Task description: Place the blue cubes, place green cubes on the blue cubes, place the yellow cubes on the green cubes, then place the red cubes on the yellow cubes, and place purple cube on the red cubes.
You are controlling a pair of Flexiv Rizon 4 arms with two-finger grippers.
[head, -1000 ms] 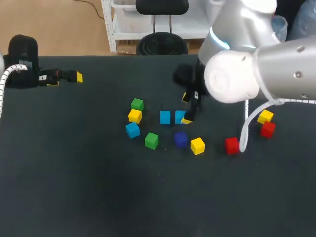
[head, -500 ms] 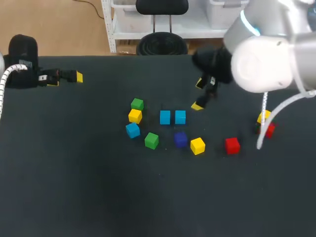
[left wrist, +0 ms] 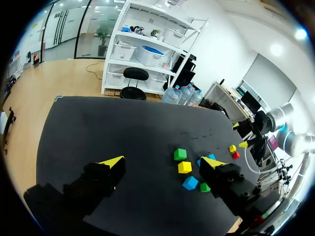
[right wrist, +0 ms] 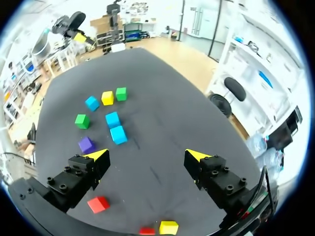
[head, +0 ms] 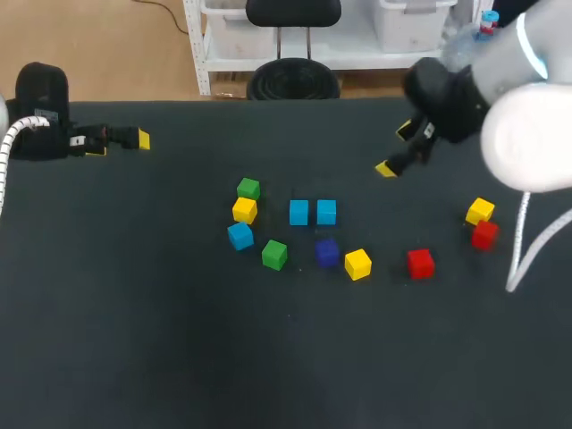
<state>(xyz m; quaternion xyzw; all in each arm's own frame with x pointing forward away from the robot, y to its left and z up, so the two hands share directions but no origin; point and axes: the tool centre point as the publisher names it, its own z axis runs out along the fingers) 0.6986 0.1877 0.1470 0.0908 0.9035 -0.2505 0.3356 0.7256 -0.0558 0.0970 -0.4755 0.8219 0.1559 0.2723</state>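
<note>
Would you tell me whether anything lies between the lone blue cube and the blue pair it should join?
Nothing visible does: bare table separates the lone blue cube from the blue pair. A yellow cube and a green cube flank that path.

Both arms held back from the pair of blue cubes (head: 312,212), grippers wide open.

The left arm (head: 36,112) sits far to the left of the pair, at the table's back corner. Its left gripper (head: 119,144) points towards them, and its wrist view shows the yellow-tipped fingers (left wrist: 112,161) spread apart. The right arm (head: 527,134) comes in from the right. The right gripper (head: 396,150) hangs behind and right of the pair, its fingers (right wrist: 197,155) parted just as wide.
</note>
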